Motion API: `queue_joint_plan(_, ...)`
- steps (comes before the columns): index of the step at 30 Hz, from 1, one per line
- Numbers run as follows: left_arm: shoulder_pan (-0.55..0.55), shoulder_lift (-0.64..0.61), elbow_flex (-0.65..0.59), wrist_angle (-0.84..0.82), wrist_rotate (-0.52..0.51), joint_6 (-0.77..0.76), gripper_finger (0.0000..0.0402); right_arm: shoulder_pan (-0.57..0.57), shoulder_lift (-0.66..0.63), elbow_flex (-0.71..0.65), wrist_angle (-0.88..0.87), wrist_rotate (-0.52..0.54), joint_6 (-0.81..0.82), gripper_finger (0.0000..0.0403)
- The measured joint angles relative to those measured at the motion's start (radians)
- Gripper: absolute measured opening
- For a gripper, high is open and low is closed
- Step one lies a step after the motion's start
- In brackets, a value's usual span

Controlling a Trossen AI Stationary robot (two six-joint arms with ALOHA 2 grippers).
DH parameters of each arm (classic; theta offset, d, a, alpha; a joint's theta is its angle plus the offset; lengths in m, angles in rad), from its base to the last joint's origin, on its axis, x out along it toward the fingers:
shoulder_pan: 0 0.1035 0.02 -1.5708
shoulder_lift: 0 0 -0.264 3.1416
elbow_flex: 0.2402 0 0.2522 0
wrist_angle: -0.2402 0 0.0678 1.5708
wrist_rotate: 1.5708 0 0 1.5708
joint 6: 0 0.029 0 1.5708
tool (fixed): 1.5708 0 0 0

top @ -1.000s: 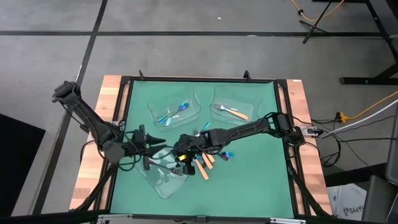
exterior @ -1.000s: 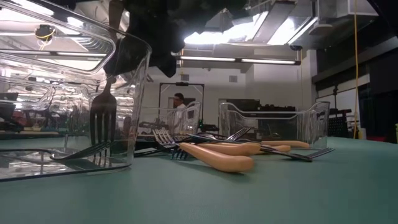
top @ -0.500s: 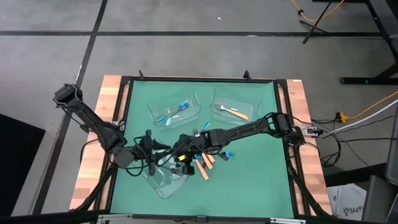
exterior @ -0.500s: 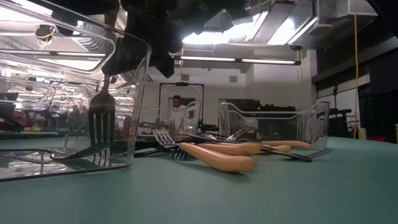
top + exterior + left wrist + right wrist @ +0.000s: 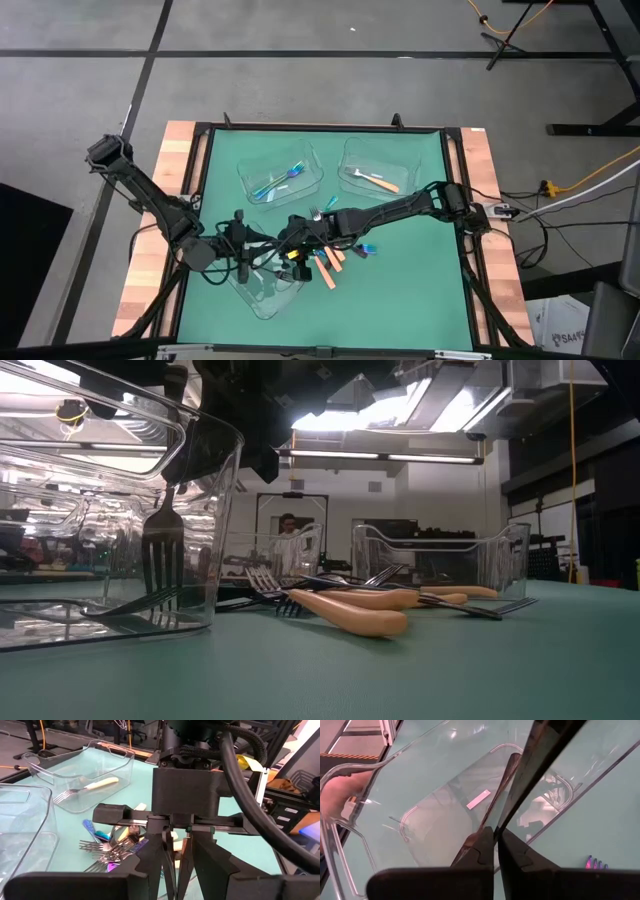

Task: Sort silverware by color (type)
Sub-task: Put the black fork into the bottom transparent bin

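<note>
Green matting covers the table, set in a wooden frame on a grey concrete floor, and through the low view a bright workshop shows behind, with a person standing far off in a doorway. Three clear trays sit on the mat: the near tray, one at the back with blue-teal pieces, and another holding an orange-handled fork. The unsorted pile of orange and iridescent utensils lies just right of the near tray. The right gripper reaches across over that tray's edge, fingers pinched tight on a dark fork that hangs tines-down inside the tray, touching or nearly touching its floor. The left gripper waits close by, facing it, jaws spread and empty. To my eye this is the drop-off step for the dark kind; next the right fingers need to part and lift clear without dragging the tray.
</note>
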Motion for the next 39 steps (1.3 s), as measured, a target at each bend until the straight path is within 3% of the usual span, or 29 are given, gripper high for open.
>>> queue_joint_plan(7,-0.001,0.0,0.0,0.0,0.014,0.0,0.01,0.0,0.0,0.0,0.0,0.0,0.0,0.0009)
queue_joint_plan(14,-0.002,0.0,0.0,0.0,0.022,0.0,0.0096,0.0,0.0,0.0,0.0,0.001,-0.001,0.0042)
queue_joint_plan(29,-0.002,-0.001,0.0,-0.007,0.023,-0.002,0.001,0.0,0.0,0.0,0.0,0.0,0.0,0.006)
queue_joint_plan(36,-0.048,-0.027,0.002,-0.079,0.025,-0.012,0.0005,0.0,-0.024,0.0,-0.02,-0.015,0.0,0.006)
queue_joint_plan(39,-0.078,-0.03,0.003,-0.11,0.072,0.0,0.0004,-0.002,-0.05,0.0,-0.027,-0.018,0.0,0.006)
